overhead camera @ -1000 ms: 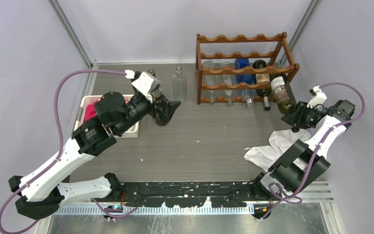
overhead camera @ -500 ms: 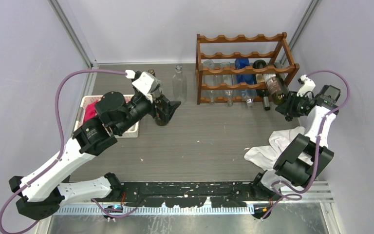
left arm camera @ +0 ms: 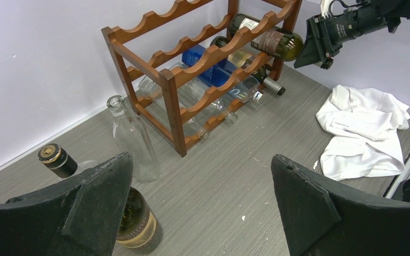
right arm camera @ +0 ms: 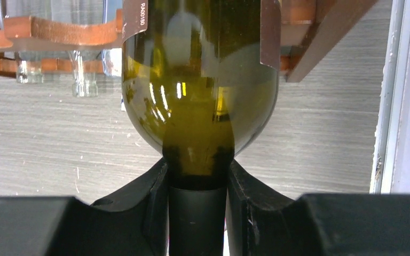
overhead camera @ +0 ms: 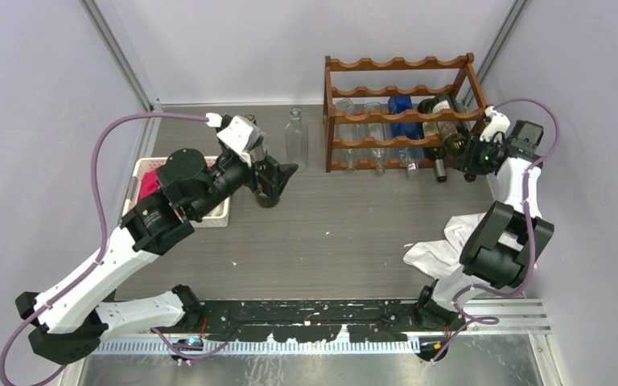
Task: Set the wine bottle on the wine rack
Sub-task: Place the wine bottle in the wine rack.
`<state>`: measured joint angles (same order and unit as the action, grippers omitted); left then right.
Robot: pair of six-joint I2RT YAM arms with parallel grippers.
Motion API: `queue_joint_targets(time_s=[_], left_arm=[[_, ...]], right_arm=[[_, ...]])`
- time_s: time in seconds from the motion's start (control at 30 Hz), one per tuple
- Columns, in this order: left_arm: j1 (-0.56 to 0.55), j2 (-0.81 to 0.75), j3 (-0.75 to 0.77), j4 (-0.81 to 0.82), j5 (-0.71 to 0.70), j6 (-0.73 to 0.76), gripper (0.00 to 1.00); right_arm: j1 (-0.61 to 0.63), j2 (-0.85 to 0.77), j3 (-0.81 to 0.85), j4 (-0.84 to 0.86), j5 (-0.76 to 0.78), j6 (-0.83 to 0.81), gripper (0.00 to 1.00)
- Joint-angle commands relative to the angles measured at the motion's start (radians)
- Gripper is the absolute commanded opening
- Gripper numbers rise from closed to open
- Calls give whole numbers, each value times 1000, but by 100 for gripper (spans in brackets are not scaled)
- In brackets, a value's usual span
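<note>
I see the grey surface (overhead camera: pixel 346 233) with the wooden wine rack (overhead camera: pixel 392 117) at its far side. A blue bottle (left arm camera: pixel 213 72) and some clear ones lie in the rack's low row.

My right hand (right arm camera: pixel 197 186) is closed tight around the neck of the green wine bottle (right arm camera: pixel 200 106). The bottle's fat part is in among the rails at the right end of the rack, one row above the others. I cannot tell if it rests on the rails.

My left hand (left arm camera: pixel 200 165) is wide and holds nothing. It hangs over a brown bottle (left arm camera: pixel 133 224) standing on the surface. A clear glass bottle (left arm camera: pixel 133 141) stands just beside that one.

A crumpled white cloth (overhead camera: pixel 459 241) lies near my right arm.
</note>
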<state>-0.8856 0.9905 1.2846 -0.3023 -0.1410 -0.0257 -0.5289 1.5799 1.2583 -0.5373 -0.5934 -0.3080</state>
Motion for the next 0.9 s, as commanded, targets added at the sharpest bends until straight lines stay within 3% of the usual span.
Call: queue_joint_targets(time_s=[0.0, 0.87], left_arm=[[16, -3, 0, 72, 24, -15, 100], [54, 35, -8, 80, 53, -36, 100]], right_arm=[[30, 1, 103, 196, 19, 46, 1], [132, 85, 179, 345, 166, 92, 1]])
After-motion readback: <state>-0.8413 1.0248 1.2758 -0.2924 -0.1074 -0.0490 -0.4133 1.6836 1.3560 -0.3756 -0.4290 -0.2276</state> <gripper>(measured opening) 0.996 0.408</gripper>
